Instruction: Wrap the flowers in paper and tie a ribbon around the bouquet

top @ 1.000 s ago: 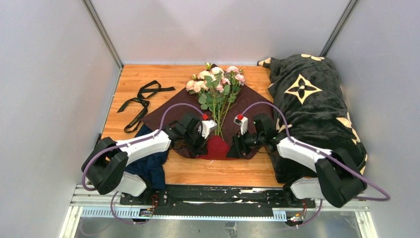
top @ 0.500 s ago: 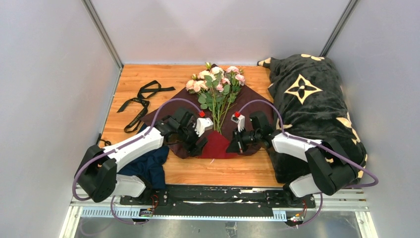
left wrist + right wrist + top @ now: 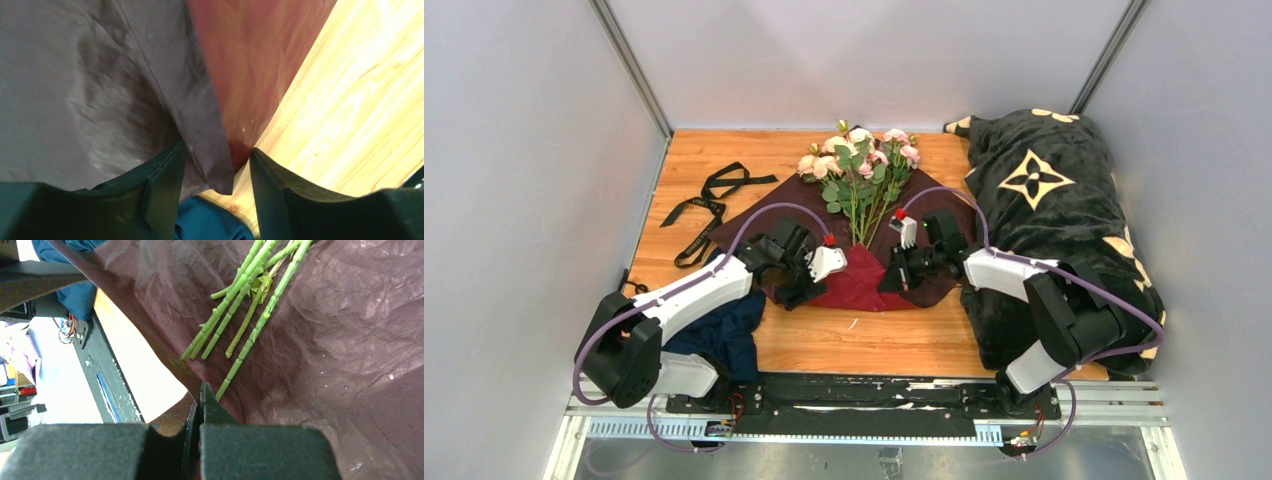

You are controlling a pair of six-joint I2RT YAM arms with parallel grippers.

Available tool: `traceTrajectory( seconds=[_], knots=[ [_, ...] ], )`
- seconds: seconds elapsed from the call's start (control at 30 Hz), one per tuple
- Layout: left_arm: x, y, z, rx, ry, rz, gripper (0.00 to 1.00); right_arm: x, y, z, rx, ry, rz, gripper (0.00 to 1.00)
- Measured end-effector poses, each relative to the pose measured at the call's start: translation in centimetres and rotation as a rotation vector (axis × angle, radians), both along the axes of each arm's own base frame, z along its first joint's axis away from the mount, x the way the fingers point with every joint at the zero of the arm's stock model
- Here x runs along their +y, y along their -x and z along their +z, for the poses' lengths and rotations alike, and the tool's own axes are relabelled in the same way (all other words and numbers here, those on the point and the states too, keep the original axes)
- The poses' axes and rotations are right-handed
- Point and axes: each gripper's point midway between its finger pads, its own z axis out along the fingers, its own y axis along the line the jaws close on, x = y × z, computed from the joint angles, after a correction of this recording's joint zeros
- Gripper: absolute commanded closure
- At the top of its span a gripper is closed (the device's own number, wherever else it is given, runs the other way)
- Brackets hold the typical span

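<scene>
The pale pink flowers (image 3: 861,160) lie on the burgundy paper (image 3: 754,228), with their green stems (image 3: 239,315) running toward its near corner. That corner is folded up over the stem ends, showing its redder underside (image 3: 860,285). My right gripper (image 3: 199,405) is shut on the raised paper edge (image 3: 170,360), just right of the stems (image 3: 892,280). My left gripper (image 3: 217,167) is open at the fold's left side, with a paper (image 3: 125,90) corner hanging loose between its fingers (image 3: 165,190). The black ribbon (image 3: 707,205) lies loose at the far left.
A black blanket with cream flowers (image 3: 1049,200) is heaped along the right side, against the paper. A navy cloth (image 3: 722,335) lies under the left arm, and shows as blue cloth (image 3: 212,222) beneath the left jaws. Bare wooden table (image 3: 864,340) shows in front of the paper.
The right gripper moved a little farther back, and the left gripper moved left. The right gripper shut on the paper edge and the left gripper opened. The folded near corner rose higher over the stems.
</scene>
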Motion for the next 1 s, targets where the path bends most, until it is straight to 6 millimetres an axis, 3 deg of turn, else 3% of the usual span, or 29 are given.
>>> traceTrajectory(
  seconds=[0.07, 0.13, 0.27, 0.4, 0.47, 0.57, 0.67, 0.77, 0.83, 0.9, 1.0],
  knots=[
    [0.7, 0.1, -0.7, -0.004, -0.019, 0.003, 0.6, 0.1, -0.3, 0.0, 0.009, 0.011, 0.002, 1.0],
    [1.5, 0.7, -1.7, 0.008, -0.048, -0.004, 0.61, 0.2, -0.7, 0.0, 0.015, 0.023, 0.006, 1.0],
    [2.2, 1.4, -2.5, 0.025, -0.079, -0.031, 0.42, 0.1, -1.2, 0.2, 0.019, 0.041, 0.006, 1.0],
    [3.1, 1.5, -2.1, 0.03, -0.125, -0.045, 0.34, -0.2, -1.5, -0.1, 0.042, 0.058, 0.0, 1.0],
    [4.0, 1.6, -0.8, 0.044, -0.162, -0.043, 0.32, -0.2, -1.5, -0.5, 0.059, 0.068, 0.001, 1.0],
    [4.9, 1.1, 3.2, 0.025, -0.193, -0.048, 0.33, -0.4, -1.3, -1.0, 0.087, 0.087, 0.002, 1.0],
    [5.2, 0.7, 8.0, -0.009, -0.197, -0.036, 0.45, -0.5, -1.4, -0.9, 0.099, 0.101, 0.004, 1.0],
    [3.8, -0.1, 12.5, -0.037, -0.118, 0.023, 0.56, -0.5, -1.5, -0.7, 0.103, 0.109, 0.008, 1.0],
    [1.8, -0.2, 13.5, -0.022, -0.059, 0.033, 0.61, -0.5, -1.5, -0.8, 0.111, 0.114, 0.009, 1.0],
    [-1.6, 0.6, 12.9, 0.022, -0.027, -0.017, 0.64, -0.6, -1.3, -1.1, 0.128, 0.124, 0.009, 1.0],
    [-6.5, 2.1, 9.9, 0.102, -0.013, -0.114, 0.65, -0.8, -1.0, -1.9, 0.158, 0.143, 0.006, 1.0]
  ],
)
